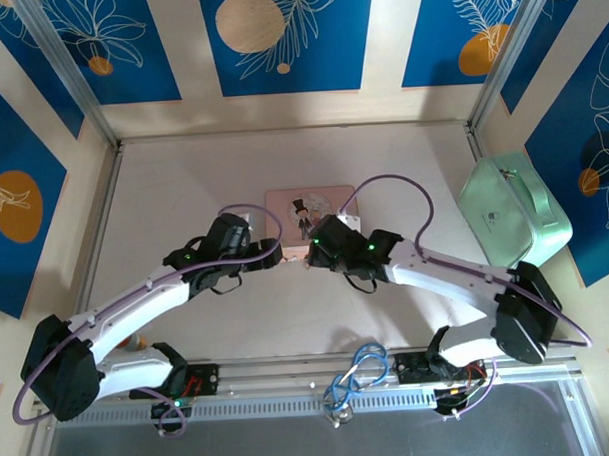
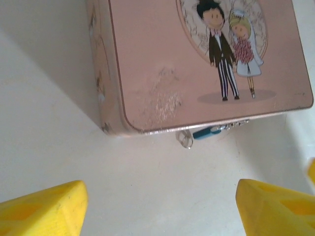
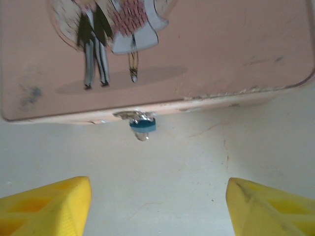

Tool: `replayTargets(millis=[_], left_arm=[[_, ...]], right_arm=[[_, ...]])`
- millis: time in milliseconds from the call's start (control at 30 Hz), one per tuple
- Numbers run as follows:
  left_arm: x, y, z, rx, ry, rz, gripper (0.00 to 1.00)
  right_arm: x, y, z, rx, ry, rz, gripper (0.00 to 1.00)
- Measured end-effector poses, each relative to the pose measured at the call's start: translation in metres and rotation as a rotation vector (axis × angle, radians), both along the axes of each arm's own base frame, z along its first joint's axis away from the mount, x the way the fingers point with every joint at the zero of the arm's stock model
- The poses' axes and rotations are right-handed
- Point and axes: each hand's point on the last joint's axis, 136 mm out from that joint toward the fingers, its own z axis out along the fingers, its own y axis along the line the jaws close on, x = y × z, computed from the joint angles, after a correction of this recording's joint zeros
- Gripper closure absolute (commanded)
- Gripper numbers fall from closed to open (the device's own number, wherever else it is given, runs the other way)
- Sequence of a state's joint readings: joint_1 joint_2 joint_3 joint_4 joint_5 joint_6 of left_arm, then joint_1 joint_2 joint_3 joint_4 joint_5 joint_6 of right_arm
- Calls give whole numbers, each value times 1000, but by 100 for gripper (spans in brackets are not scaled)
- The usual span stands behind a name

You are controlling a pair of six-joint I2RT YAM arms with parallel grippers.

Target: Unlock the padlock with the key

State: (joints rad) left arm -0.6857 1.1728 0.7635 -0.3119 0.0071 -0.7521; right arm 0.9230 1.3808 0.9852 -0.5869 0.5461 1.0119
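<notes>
Your left gripper [image 1: 268,255] sits at the near-left corner of the pink tin box [image 1: 306,206]. Your right gripper [image 1: 313,250] sits just to its right, so in the top view the two heads almost meet at the box's near edge. The box lies flat on the table [image 1: 183,192] around mid-depth, lid up, with the cartoon bride and groom showing.

In the left wrist view your jaws are spread wide. The yellow fingertips [image 2: 44,209] sit at the bottom corners and only bare table lies between them. The left gripper [image 2: 160,211] is short of the box [image 2: 147,59] and touches nothing.

The padlock [image 2: 206,131] hangs at the clasp on the box's near wall, close to the table. Its teal body is just under the lid's rim. A small silvery piece [image 2: 185,139] sticks out beside it. It may be the key or part of the shackle, but it is too small for you to tell.

In the right wrist view the right gripper [image 3: 157,206] also has its jaws spread and holds nothing. The padlock [image 3: 142,125] sits ahead of the gap, a little to the left, below the box's edge [image 3: 221,49].

A mint-green case [image 1: 514,216] stands well apart at the table's right side
</notes>
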Motion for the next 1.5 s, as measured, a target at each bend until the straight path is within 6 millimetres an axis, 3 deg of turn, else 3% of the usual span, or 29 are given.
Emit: replayTargets(millis=[267, 500, 733, 1000, 1500], left_arm=[[-5, -15, -14, -111, 92, 22, 30], [0, -26, -28, -177, 143, 63, 34], [2, -27, -28, -212, 138, 89, 39], [8, -37, -24, -273, 133, 93, 40], [12, -41, -43, -258, 172, 105, 45]], right_arm=[[1, 9, -32, -46, 53, -11, 33], [13, 25, -30, 4, 10, -8, 38], [20, 34, -52, -35, 36, -1, 45], [27, 38, -62, -42, 44, -11, 46], [34, 40, -75, -65, 59, -15, 50]])
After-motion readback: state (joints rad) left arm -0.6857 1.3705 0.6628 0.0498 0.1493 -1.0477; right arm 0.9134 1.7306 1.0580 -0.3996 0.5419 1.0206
